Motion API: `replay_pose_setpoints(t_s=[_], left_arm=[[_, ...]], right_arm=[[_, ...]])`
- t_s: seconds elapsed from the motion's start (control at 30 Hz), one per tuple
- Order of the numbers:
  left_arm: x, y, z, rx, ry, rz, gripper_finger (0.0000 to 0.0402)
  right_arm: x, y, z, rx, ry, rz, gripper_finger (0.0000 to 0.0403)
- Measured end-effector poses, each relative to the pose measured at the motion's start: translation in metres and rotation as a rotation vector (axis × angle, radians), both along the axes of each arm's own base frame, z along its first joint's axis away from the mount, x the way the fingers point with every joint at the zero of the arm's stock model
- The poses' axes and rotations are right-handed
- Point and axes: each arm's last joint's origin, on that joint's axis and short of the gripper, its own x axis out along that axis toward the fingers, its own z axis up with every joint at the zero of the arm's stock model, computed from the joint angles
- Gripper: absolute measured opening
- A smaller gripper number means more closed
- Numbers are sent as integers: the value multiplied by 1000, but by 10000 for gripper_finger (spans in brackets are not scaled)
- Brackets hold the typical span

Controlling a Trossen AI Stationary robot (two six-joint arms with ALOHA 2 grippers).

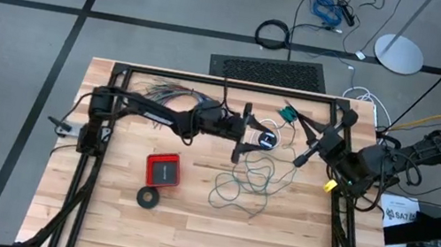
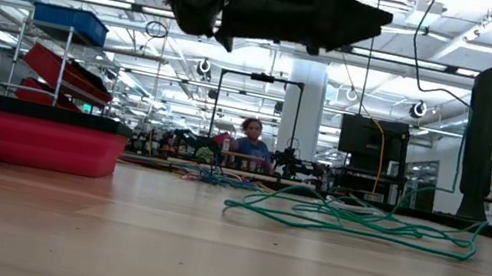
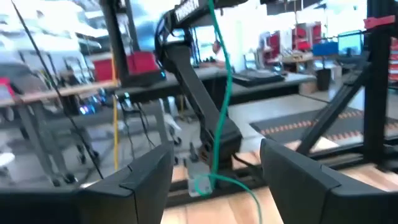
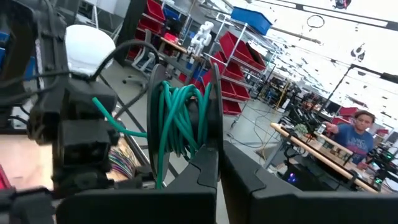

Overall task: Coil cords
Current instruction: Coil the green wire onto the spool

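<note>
A long teal-green wire (image 1: pixel 247 182) lies in a loose tangle on the table's middle (image 2: pixel 354 218). Part of it is wound in a small coil (image 4: pixel 177 118) on a black spool at my right gripper (image 4: pixel 214 93), which is shut and held above the table right of centre (image 1: pixel 303 155). One strand (image 3: pixel 214 93) runs down from the coil toward the table. My left gripper (image 3: pixel 214 180) is open, points level at that strand from the left (image 1: pixel 247 134), and touches nothing that shows. A thin white cord with a small black round piece (image 1: pixel 267 140) lies below the grippers. My right gripper holds the black spool of teal wire at its fingertips. The loops are wound round the spool's core, between its two flanges. The coil is lifted clear of the table, with a strand (image 4: pixel 118 121) trailing toward my left arm.
A red box (image 1: pixel 163 169) and a black tape-like ring (image 1: pixel 150 198) sit left of the tangle. A fan of many-coloured wires (image 1: pixel 167 92) lies at the far left under my left arm. A black frame (image 1: pixel 227 82) borders the table. A person (image 2: pixel 249 139) sits in the room beyond.
</note>
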Motion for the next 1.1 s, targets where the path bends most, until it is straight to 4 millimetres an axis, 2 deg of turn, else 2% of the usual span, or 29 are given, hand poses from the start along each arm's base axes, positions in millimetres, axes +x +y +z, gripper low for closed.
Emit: replay_pose_setpoints(t_s=[0.17,0.43,1.1], left_arm=[[6,0,-8,27,-23,-17,246],[14,-6,-2,46,-49,-53,246],[15,-6,-6,15,8,-77,246]], right_arm=[[0,0,0,8,-6,1,0],[0,0,0,11,-9,0,0],[0,0,-1,8,-2,-1,0]])
